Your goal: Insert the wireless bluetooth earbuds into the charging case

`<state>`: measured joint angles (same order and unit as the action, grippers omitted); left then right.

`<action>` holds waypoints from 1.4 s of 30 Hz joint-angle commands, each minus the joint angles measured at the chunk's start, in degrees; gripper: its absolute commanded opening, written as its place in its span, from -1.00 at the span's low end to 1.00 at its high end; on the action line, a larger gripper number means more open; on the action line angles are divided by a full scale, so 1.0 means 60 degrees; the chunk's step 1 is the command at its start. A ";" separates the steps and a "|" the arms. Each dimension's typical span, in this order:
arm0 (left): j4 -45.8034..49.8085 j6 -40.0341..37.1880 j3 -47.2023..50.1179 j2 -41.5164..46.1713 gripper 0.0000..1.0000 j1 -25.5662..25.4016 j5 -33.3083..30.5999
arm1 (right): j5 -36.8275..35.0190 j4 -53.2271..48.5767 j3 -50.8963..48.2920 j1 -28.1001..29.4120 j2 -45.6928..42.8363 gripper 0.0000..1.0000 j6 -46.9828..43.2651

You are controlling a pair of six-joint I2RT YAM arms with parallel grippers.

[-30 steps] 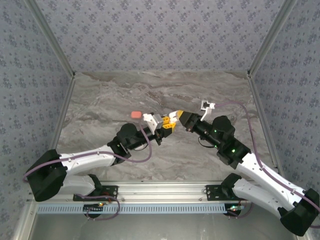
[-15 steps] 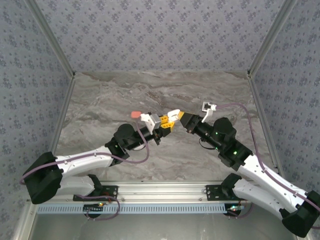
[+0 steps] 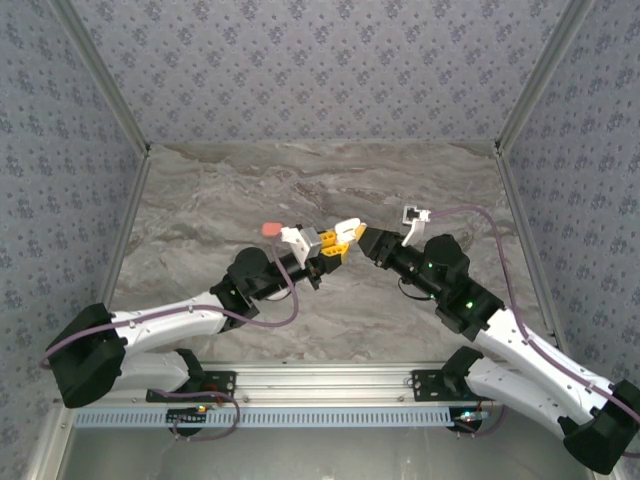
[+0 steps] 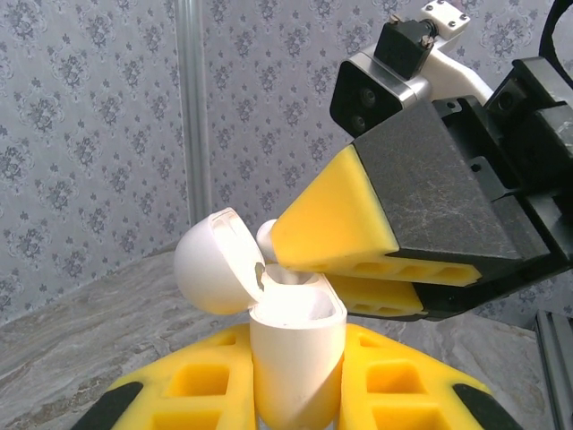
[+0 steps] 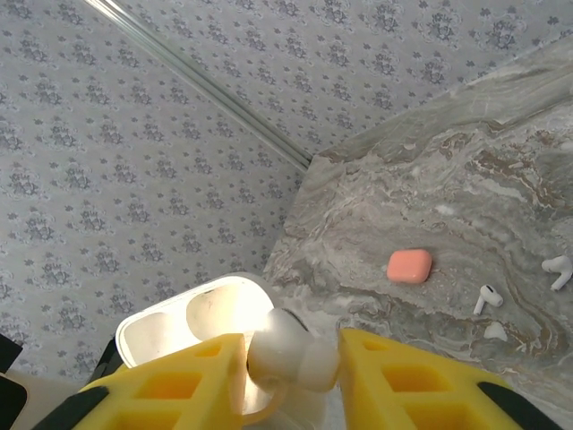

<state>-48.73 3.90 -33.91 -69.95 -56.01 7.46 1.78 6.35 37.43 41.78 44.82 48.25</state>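
- Charging case (image 4: 295, 345): white, upright, held up off the table (image 3: 220, 190). Lower body is pinched btwn the yellow pads of the left gripper (image 4: 295, 390), jaws pressed onto it from both sides.
- lid (image 4: 213, 262): flipped open and tilted back, on the left in left wrist view. In right wrist view its hollow inside faces the cam.
- right gripper (image 5: 291, 363): tips sit right over the case mouth, coming in from the right. Pads sit on either side of one white earbud (image 5: 291, 351) but are opening, so it is letting go of it.
- Earbud pos: at the case opening, just in front of the lid. Can't tell if its stem is in a socket, since the fingers block that.
- In the way: the right gripper's upper finger covers just the far edge of the case mouth from the left wrist cam, and the open lid crowds the far side.
- Top view: both grippers meet tip to tip over mid-table.
- pink case (image 5: 410, 265): lies flat on the table beyond the grippers, well apart from them.
- loose earbuds (image 5: 486, 298): two small white ones on the table, right of the pink case in right wrist view and apart from each other.
- Surround: patterned wall (image 3: 320, 70) on three sides, w/ a metal corner post (image 4: 192, 116) behind the lid.
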 commanded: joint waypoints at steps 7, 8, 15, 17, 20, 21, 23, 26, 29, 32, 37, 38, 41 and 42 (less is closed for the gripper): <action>-0.0741 0.0067 -0.0236 -0.0433 -1.00 -0.0040 0.0005 | 0.0288 -0.0690 0.0700 0.0016 -0.0262 0.18 -0.0687; -0.0747 0.0079 -0.0240 -0.0441 -1.00 -0.0039 0.0001 | 0.0277 -0.0833 0.0772 -0.0001 -0.0311 0.25 -0.0772; -0.0813 0.0155 -0.0229 -0.0470 -1.00 -0.0038 0.0003 | 0.0158 -0.2287 0.1323 -0.0309 -0.0519 0.63 -0.0977; -0.0814 0.0168 -0.0237 -0.0462 -1.00 -0.0040 0.0019 | 0.0197 -0.2543 0.1404 -0.0385 -0.0526 0.64 -0.1038; -0.0828 0.0170 -0.0236 -0.0470 -1.00 -0.0040 0.0045 | 0.0363 -0.2697 0.1430 -0.0479 -0.0527 0.63 -0.1120; -0.0829 0.0156 -0.0233 -0.0478 -1.00 -0.0040 0.0066 | 0.0425 -0.2713 0.1425 -0.0510 -0.0513 0.63 -0.1148; -0.0828 0.0181 -0.0236 -0.0470 -1.00 -0.0040 0.0102 | 0.0590 -0.2718 0.1448 -0.0588 -0.0499 0.64 -0.1229; -0.0829 0.0206 -0.0249 -0.0462 -1.00 -0.0040 0.0177 | 0.1100 -0.2588 0.1445 -0.0786 -0.0455 0.76 -0.1339; -0.0843 0.0236 -0.0290 -0.0484 -1.00 -0.0040 0.0234 | 0.1528 -0.2416 0.1466 -0.0884 -0.0314 0.94 -0.1398; -0.0843 0.0243 -0.0306 -0.0484 -1.00 -0.0040 0.0290 | 0.1801 -0.2226 0.1518 -0.0913 -0.0069 1.00 -0.1420; -0.0843 0.0273 -0.0299 -0.0474 -1.00 -0.0040 0.0333 | 0.2141 -0.1852 0.1610 -0.0935 0.0281 1.00 -0.1508; -0.0841 0.0286 -0.0309 -0.0470 -1.00 -0.0048 0.0332 | 0.2184 -0.1802 0.1627 -0.0917 0.0315 1.00 -0.1530; -0.0810 0.0264 -0.0310 -0.0483 -1.00 -0.0040 0.0331 | 0.2295 -0.1738 0.1699 -0.0915 0.0345 1.00 -0.1622; -0.0799 0.0270 -0.0318 -0.0481 -1.00 -0.0040 0.0337 | 0.2312 -0.1731 0.1716 -0.0924 0.0338 1.00 -0.1655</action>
<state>-50.37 4.58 -33.93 -72.86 -56.01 8.34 13.67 -6.57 45.28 36.51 47.16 39.97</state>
